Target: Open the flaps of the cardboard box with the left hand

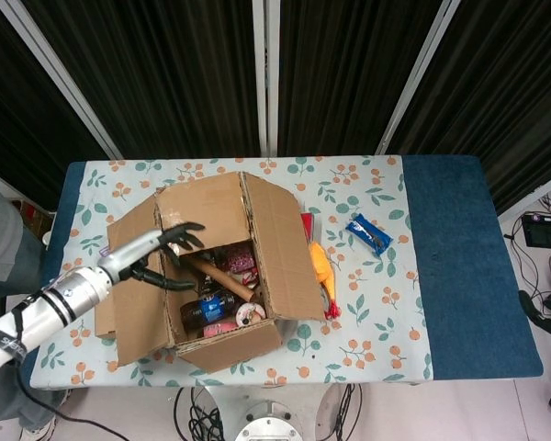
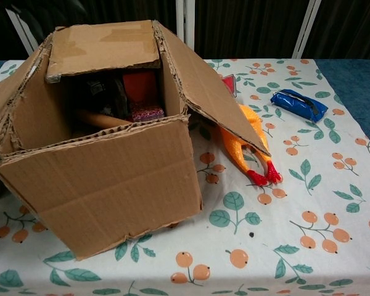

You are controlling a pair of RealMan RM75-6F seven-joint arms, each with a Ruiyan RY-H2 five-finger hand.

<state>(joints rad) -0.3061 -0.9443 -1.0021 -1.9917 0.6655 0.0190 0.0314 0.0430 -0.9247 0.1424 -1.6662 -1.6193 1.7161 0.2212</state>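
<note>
The cardboard box (image 1: 228, 345) (image 2: 98, 191) stands on the left half of the table. Its near flap hangs outward and down at the front. Both the right flap (image 1: 285, 248) (image 2: 209, 98) and the left flap (image 1: 133, 294) (image 2: 12, 105) are spread outward. The far flap (image 1: 207, 207) (image 2: 105, 46) still leans over the opening. My left hand (image 1: 161, 253) hovers above the box's left wall with fingers spread, fingertips (image 1: 193, 228) over the far flap's edge, gripping nothing. Inside lie a wooden-handled tool (image 1: 216, 276), a dark bottle (image 1: 207, 308) and a red packet (image 1: 239, 260). The right hand is off the table's right end, idle.
An orange rubber chicken (image 1: 321, 266) (image 2: 243, 145) lies partly under the right flap, a red item (image 1: 306, 223) beside it. A blue packet (image 1: 368, 234) (image 2: 299, 103) lies further right. The flowered cloth (image 1: 367, 322) ends at a blue strip (image 1: 459, 266). Someone in grey stands at the left edge (image 1: 0, 248).
</note>
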